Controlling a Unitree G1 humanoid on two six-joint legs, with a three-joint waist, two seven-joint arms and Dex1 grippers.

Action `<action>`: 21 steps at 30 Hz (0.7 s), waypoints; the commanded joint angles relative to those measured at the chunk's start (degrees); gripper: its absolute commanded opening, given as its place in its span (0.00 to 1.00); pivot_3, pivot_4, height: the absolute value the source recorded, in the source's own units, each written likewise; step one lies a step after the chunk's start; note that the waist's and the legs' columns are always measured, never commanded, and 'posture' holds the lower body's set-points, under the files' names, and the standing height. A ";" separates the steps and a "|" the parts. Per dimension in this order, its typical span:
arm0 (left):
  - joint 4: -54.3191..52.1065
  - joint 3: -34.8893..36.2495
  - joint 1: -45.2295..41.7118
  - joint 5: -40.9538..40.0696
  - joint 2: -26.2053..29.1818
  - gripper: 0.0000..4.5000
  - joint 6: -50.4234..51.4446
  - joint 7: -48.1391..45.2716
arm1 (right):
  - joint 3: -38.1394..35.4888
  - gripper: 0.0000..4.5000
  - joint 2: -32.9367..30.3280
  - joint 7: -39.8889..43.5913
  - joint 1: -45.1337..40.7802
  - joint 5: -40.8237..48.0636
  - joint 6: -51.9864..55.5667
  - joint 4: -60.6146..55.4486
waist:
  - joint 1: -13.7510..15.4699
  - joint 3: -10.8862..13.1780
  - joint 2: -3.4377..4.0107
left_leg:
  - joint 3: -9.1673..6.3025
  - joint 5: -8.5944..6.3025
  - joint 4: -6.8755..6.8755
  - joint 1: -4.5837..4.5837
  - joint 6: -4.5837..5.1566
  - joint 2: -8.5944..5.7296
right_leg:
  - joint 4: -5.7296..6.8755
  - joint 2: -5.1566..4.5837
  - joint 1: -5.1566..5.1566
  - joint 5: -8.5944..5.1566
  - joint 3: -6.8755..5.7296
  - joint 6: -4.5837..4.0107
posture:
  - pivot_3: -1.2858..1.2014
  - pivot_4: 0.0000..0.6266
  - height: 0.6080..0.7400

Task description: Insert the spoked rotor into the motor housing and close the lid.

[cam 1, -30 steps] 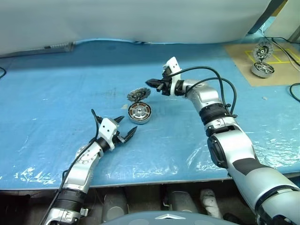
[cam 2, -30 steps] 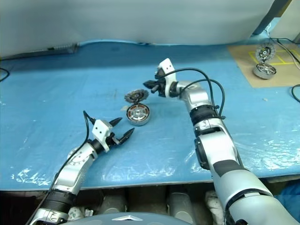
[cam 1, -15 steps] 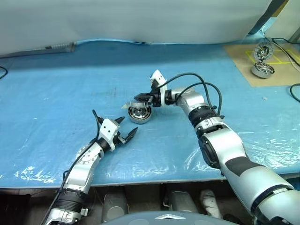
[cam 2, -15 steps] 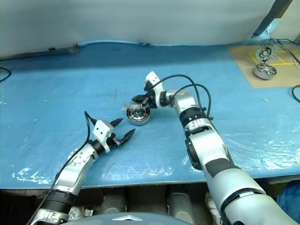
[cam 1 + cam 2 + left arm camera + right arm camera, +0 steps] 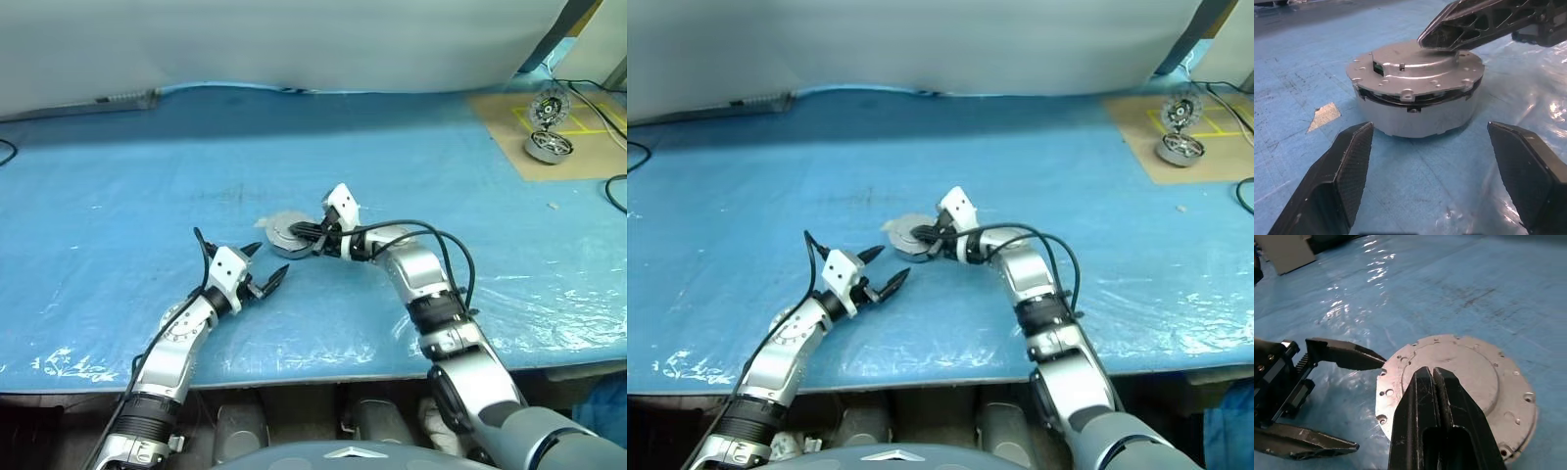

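Right gripper (image 5: 1432, 377): two black fingers pressed together, tips resting flat on the round silver-grey lid (image 5: 1469, 382), nothing clamped. Lid: folded down over the shallow round silver motor housing (image 5: 1420, 115), a thin dark seam showing under its rim; spoked rotor judged to be inside, hidden. Left gripper (image 5: 263, 266): black fingers spread wide, empty, at seven o'clock of the housing, near but apart. Blue plastic-covered table (image 5: 118, 196): housing sits mid-surface. Step in hand: closing the lid. Next move calls for firm downward pressure until the seam shuts. Change from a second earlier: lid then stood upright behind the open housing, right gripper raised at its two o'clock; left gripper unmoved.
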 commanded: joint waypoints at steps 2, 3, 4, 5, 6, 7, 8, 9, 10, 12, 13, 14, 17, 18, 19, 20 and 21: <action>-2.06 0.20 -0.05 -0.22 0.25 0.88 -0.19 -0.09 | 2.43 0.20 1.99 -8.95 2.66 -1.69 6.09 -15.35 | -0.14 0.00 0.00 | 0.00 0.01 -0.16 0.01 -0.03 -0.02 | -0.11 0.02 -0.01 0.00 0.00 0.02 | 0.52 0.24 1.00; -2.04 0.13 -0.04 -0.21 0.22 0.88 -0.16 -0.11 | 3.33 0.27 2.62 -10.37 2.93 -2.13 6.90 -16.67 | -0.14 0.00 0.00 | 0.00 0.02 -0.21 0.03 -0.04 -0.02 | -0.13 0.04 -0.01 -0.01 0.00 0.03 | 0.52 0.24 1.00; -2.04 0.03 -0.03 -0.22 0.17 0.88 -0.13 -0.15 | 4.28 0.36 3.31 -11.71 3.02 -2.58 7.39 -17.37 | -0.19 0.00 0.00 | 0.00 0.03 -0.30 0.04 -0.07 -0.01 | -0.20 0.05 -0.01 -0.01 0.00 0.03 | 0.52 0.24 1.00; -1.96 -0.05 -0.08 -0.22 0.18 0.88 -0.16 -0.28 | 5.12 0.44 3.66 -12.48 2.85 -2.96 7.39 -17.13 | -0.21 0.00 0.00 | 0.00 0.04 -0.36 0.06 -0.10 -0.01 | -0.24 0.06 -0.01 -0.01 0.00 0.03 | 0.52 0.24 1.00; -1.91 -0.08 -0.14 -0.23 0.19 0.88 -0.17 -0.37 | 5.63 0.50 3.89 -12.99 2.65 -3.09 7.36 -16.72 | -0.20 0.00 0.00 | 0.00 0.05 -0.42 0.07 -0.11 -0.02 | -0.28 0.06 -0.01 -0.01 0.01 0.03 | 0.52 0.24 1.00; -1.82 -0.07 -0.25 -0.26 0.19 0.88 -0.18 -0.41 | 6.09 0.57 3.99 -13.21 2.38 -3.14 7.14 -15.99 | -0.15 0.00 0.00 | 0.00 0.05 -0.46 0.07 -0.12 -0.02 | -0.32 0.06 -0.01 -0.01 0.00 0.04 | 0.52 0.24 1.00; -1.69 -0.04 -0.34 -0.25 0.22 0.88 -0.24 -0.46 | 6.78 0.64 3.81 -13.27 2.05 -3.41 6.64 -15.06 | -0.15 0.00 0.00 | 0.00 0.05 -0.48 0.06 -0.12 -0.03 | -0.37 0.06 -0.01 -0.01 0.00 0.04 | 0.52 0.24 1.00; -1.57 0.04 -0.41 -0.25 0.26 0.88 -0.29 -0.48 | 7.58 0.72 3.62 -13.40 1.68 -3.91 5.75 -13.86 | -0.13 0.00 0.00 | 0.00 0.05 -0.49 0.04 -0.12 -0.04 | -0.42 0.06 -0.01 0.00 0.00 0.05 | 0.52 0.24 1.00; -1.53 0.10 -0.43 -0.27 0.28 0.88 -0.34 -0.49 | 8.17 0.81 3.52 -13.71 1.33 -4.45 4.72 -12.50 | -0.09 0.00 0.00 | 0.00 0.05 -0.50 0.02 -0.12 -0.04 | -0.49 0.06 0.00 0.02 0.00 0.08 | 0.52 0.24 1.00; -1.57 0.19 -0.32 -0.26 0.36 0.88 -0.43 -0.48 | 8.69 0.86 3.42 -14.58 0.64 -5.31 2.46 -9.28 | -0.12 0.00 0.00 | 0.00 0.06 -0.53 -0.01 -0.13 -0.06 | -0.59 0.05 0.00 0.06 0.00 0.14 | 0.52 0.24 1.00; -1.67 0.25 -0.18 -0.24 0.37 0.88 -0.47 -0.39 | 8.89 0.86 3.00 -14.96 0.35 -6.00 0.78 -7.06 | -0.13 0.00 0.00 | 0.00 0.06 -0.55 -0.04 -0.13 -0.07 | -0.63 0.05 0.00 0.07 0.00 0.14 | 0.52 0.24 1.00; -1.74 0.29 -0.08 -0.23 0.38 0.88 -0.50 -0.32 | 9.02 0.86 2.69 -15.17 0.15 -6.47 -0.46 -5.50 | -0.14 0.00 0.00 | 0.00 0.06 -0.57 -0.04 -0.13 -0.07 | -0.64 0.05 0.00 0.07 0.00 0.14 | 0.52 0.24 1.00; -2.03 0.31 0.29 -0.20 0.36 0.88 -0.57 -0.14 | 9.44 0.86 1.34 -15.41 0.19 -7.70 -4.04 -1.45 | -0.13 0.00 0.00 | 0.00 0.06 -0.60 -0.05 -0.13 -0.07 | -0.64 0.05 0.00 0.07 0.00 0.14 | 0.52 0.24 1.00; -2.06 0.32 0.33 -0.18 0.31 0.88 -0.57 -0.03 | 9.49 0.86 1.03 -15.24 0.43 -7.77 -4.75 -0.64 | -0.13 0.00 0.00 | 0.00 0.06 -0.59 -0.06 -0.13 -0.07 | -0.64 0.05 0.00 0.07 0.00 0.14 | 0.52 0.24 1.00; -2.08 0.32 0.32 -0.16 0.28 0.88 -0.53 0.06 | 9.44 0.86 0.84 -15.28 0.72 -7.81 -5.25 0.02 | -0.13 0.00 0.00 | 0.01 0.06 -0.59 -0.05 -0.13 -0.07 | -0.64 0.05 0.00 0.07 0.00 0.15 | 0.52 0.24 1.00; -2.13 0.29 0.32 -0.13 0.22 0.88 -0.50 0.15 | 9.51 0.86 0.60 -15.12 1.15 -7.79 -5.66 0.39 | -0.13 0.00 0.00 | 0.01 0.06 -0.59 -0.05 -0.13 -0.07 | -0.63 0.05 0.00 0.07 0.00 0.15 | 0.52 0.24 1.00; -2.16 0.28 0.31 -0.13 0.20 0.88 -0.48 0.20 | 9.57 0.86 0.45 -15.01 1.42 -7.79 -5.99 0.69 | -0.13 0.00 0.00 | 0.01 0.06 -0.58 -0.04 -0.13 -0.07 | -0.61 0.05 0.00 0.07 0.00 0.14 | 0.52 0.24 1.00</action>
